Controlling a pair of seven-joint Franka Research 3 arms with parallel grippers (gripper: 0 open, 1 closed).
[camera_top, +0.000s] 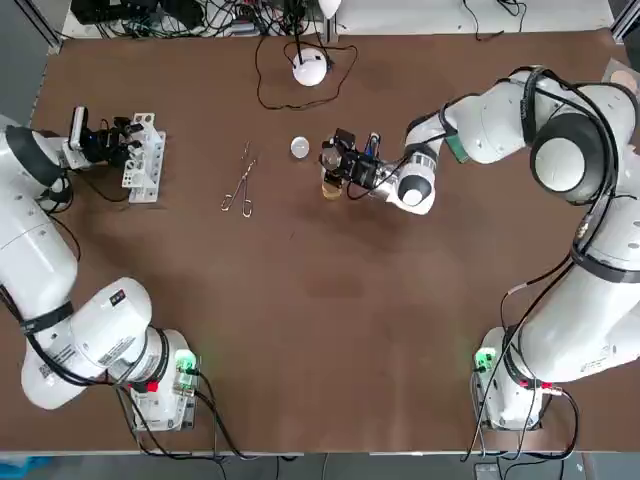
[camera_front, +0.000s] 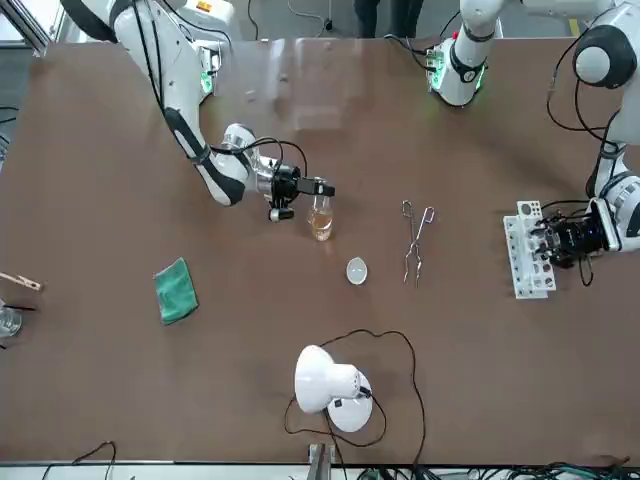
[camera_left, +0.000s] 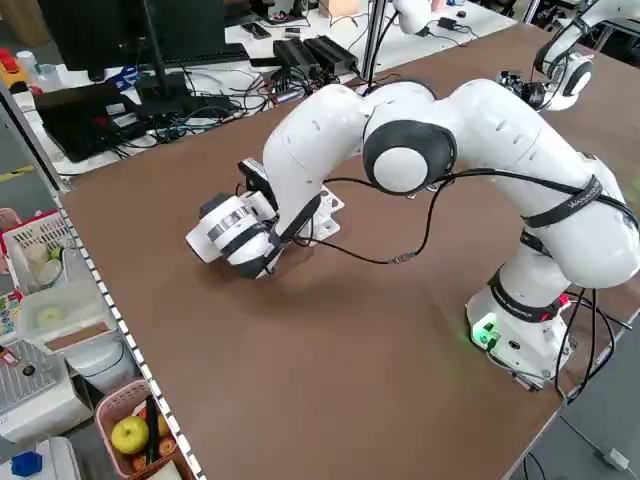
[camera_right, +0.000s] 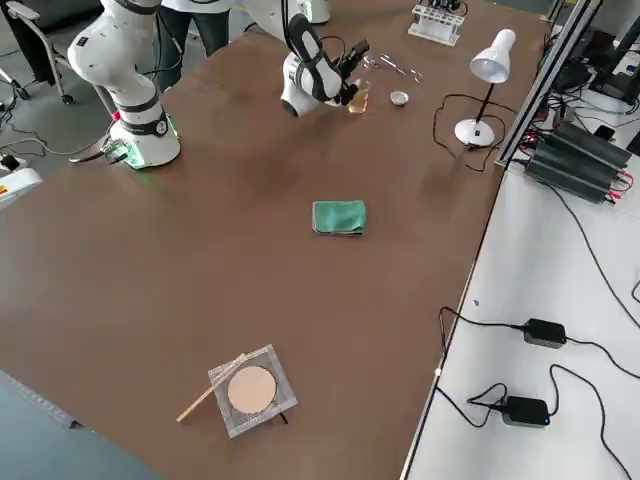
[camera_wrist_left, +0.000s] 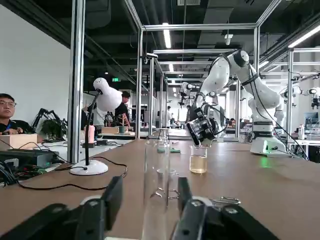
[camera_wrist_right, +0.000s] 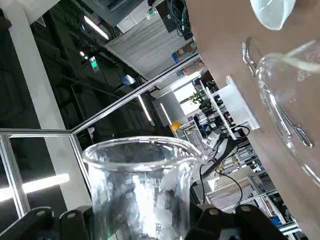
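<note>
Top view: the right gripper (camera_top: 343, 165) was seen near the middle of the table (camera_top: 330, 330), just beside a beaker of yellow-brown liquid (camera_top: 332, 189). The left gripper (camera_top: 112, 138) was seen well apart from it, at the robot's left edge of the table, next to a white tube rack (camera_top: 143, 160).

Right wrist view: a small clear beaker (camera_wrist_right: 142, 185) was held tight between the right gripper's fingers (camera_wrist_right: 70, 225) and was tipped well over. This glass could hardly be made out from above.

Left wrist view: a thin glass tube (camera_wrist_left: 156, 190) was seen standing upright between the left gripper's fingers (camera_wrist_left: 102, 212). The fingers were spread, a gap was left on each side, and nothing was gripped. The beaker of yellow-brown liquid and the right gripper were seen far across the table. A person (camera_wrist_left: 7, 112) was seen sitting past the table, in this view only.

Front view: a green cloth (camera_front: 175, 290) was shown whole. From above it was mostly covered by the right arm (camera_top: 480, 125). Tongs (camera_front: 415, 240), a small round dish (camera_front: 357, 269) and a lamp (camera_front: 330, 385) were laid out near the beaker of yellow-brown liquid.

Right side view: a wire mat (camera_right: 250, 390) with a round pad on it was shown whole, far from both grippers. It was only partly shown from above.

Left side view: the white tube rack was mostly hidden behind the left arm (camera_left: 400, 150).
</note>
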